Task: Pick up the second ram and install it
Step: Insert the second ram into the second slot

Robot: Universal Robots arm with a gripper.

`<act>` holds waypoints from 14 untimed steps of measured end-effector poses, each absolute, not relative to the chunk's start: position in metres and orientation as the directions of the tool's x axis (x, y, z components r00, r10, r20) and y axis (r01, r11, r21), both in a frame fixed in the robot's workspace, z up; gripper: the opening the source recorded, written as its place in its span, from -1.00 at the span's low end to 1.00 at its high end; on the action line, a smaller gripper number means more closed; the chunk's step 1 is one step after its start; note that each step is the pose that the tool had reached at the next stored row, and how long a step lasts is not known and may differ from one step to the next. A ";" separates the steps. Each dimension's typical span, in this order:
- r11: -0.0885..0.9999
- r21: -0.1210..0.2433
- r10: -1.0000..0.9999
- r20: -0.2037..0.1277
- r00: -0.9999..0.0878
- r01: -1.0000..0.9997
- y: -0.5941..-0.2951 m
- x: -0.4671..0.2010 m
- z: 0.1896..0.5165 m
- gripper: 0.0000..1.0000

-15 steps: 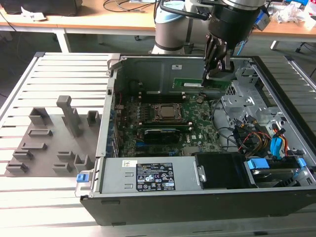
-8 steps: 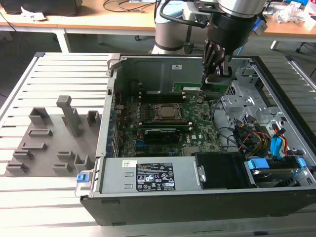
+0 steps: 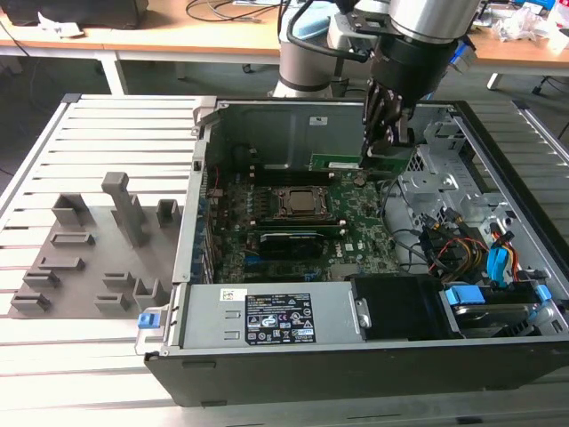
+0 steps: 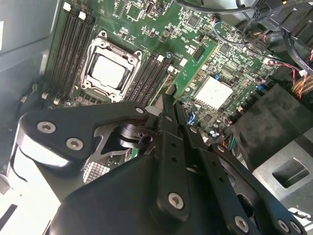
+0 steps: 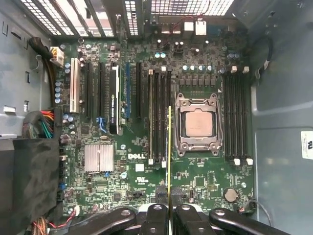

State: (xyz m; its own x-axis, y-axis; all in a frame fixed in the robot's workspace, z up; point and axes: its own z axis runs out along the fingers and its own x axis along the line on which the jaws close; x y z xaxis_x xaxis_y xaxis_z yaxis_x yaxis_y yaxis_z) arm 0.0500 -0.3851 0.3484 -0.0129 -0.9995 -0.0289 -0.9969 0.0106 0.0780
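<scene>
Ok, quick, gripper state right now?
Gripper: shut on the ram, held edge-on above the motherboard beside the processor socket.

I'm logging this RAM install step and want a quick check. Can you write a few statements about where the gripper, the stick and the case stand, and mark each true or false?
1. The gripper is shut on the second ram, seen edge-on in the first wrist view. True.
2. The second ram is already seated flat in a slot. False: it is held above the motherboard, next to the processor socket.
3. The computer case lies open with its side panel off. True.
4. The grey fixture blocks sit inside the case. False: they stand outside it, on the slatted table at the exterior view's left.
5. The processor socket is covered by a fan. False: its metal top is bare.
</scene>
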 end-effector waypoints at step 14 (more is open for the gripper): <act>0.011 0.078 -0.999 -0.029 -0.013 -0.997 -0.385 0.050 0.335 -0.73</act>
